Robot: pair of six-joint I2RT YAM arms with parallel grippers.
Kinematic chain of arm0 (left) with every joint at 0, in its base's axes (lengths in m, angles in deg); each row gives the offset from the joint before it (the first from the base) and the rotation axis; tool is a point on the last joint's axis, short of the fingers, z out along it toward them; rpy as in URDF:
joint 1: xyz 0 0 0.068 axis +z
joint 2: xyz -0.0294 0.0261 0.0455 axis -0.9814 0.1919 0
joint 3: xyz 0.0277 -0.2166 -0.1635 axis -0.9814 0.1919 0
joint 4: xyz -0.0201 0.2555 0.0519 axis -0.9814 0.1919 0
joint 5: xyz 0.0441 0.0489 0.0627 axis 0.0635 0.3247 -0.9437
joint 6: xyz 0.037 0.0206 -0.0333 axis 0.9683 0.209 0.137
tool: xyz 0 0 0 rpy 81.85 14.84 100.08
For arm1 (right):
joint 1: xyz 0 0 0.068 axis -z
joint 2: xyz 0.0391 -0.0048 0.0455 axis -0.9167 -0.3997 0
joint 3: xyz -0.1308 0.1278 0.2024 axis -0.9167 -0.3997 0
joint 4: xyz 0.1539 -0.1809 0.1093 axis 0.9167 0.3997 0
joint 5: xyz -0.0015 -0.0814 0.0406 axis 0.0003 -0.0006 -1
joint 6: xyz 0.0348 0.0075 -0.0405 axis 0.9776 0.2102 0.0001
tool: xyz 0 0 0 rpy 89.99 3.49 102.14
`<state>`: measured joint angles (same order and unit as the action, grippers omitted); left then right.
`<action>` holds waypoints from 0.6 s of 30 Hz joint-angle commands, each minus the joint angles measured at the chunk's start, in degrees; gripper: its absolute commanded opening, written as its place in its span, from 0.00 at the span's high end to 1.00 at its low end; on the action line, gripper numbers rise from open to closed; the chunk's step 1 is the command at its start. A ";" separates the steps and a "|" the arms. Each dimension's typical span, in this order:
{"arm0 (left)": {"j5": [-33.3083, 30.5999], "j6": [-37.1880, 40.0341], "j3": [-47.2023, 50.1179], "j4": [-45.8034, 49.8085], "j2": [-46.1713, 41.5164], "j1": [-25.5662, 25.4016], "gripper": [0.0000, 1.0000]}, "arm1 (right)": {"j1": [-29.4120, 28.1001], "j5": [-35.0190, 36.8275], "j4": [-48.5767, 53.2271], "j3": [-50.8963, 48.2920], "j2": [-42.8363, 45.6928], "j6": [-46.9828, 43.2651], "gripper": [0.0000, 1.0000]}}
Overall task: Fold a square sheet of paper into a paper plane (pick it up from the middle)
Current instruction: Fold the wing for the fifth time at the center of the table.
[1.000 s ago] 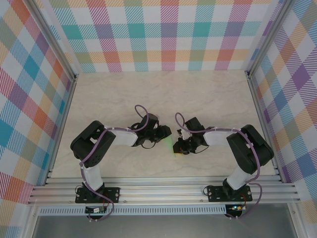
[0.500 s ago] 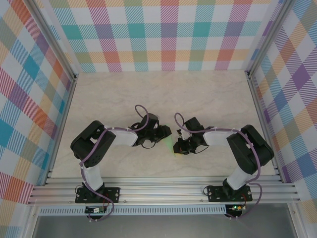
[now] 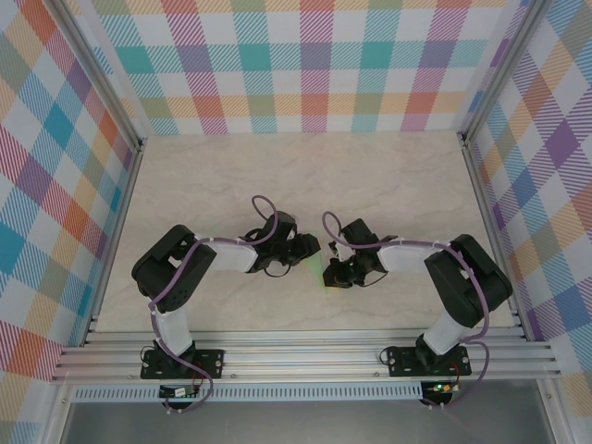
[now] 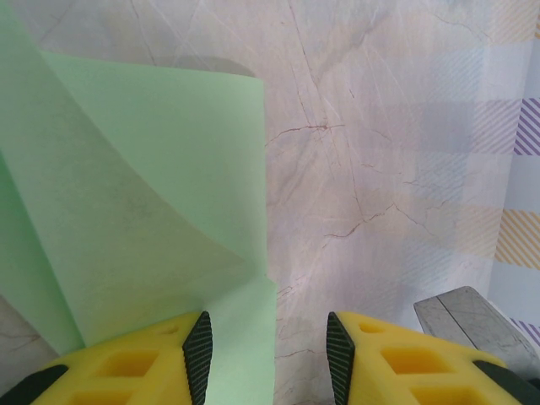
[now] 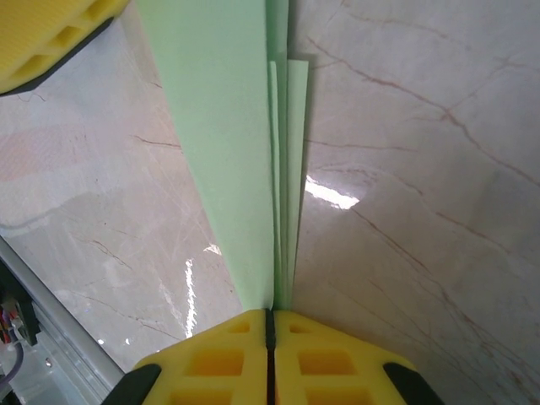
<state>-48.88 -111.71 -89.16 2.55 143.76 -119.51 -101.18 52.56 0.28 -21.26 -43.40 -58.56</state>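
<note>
Since the earlier frame the right tool (image 3: 335,274) has closed a little further, its cable loop sliding slightly toward the left tool; the left arm has kept its place.

The left tool (image 4: 268,339) hangs low over the pale marbled bench (image 3: 277,176) with its jaws partly open and gripping nothing. The green paper (image 4: 152,186) spreads ahead of it and to its left. One folded flap lifts up, and the paper's right edge runs back into the gap beside the left-hand finger (image 4: 197,354).

Between the two tools, a thin strip of the green paper (image 3: 321,273) shows from above.

The right tool (image 5: 270,325) is pinched fully closed on the green paper (image 5: 228,126). Several folded layers stand on edge and run straight out ahead of its fingertips. A yellow finger of the other tool sits at the far left of that paper.
</note>
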 commanded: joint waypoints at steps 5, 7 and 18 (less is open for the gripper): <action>-0.91 0.21 -0.19 2.90 3.40 0.05 0.57 | -1.24 2.28 9.44 -2.19 0.01 -1.11 0.91; -1.00 0.16 -0.12 2.92 3.40 0.05 0.57 | -1.38 2.40 9.75 -2.27 0.38 -1.27 0.90; -1.04 -0.04 -0.28 3.01 3.67 0.10 0.57 | -1.89 3.63 10.96 -2.73 0.57 -1.54 0.90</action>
<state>-48.86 -111.73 -89.49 3.03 143.91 -119.51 -102.10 54.33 1.70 -21.65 -42.31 -58.84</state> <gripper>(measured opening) 0.427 0.107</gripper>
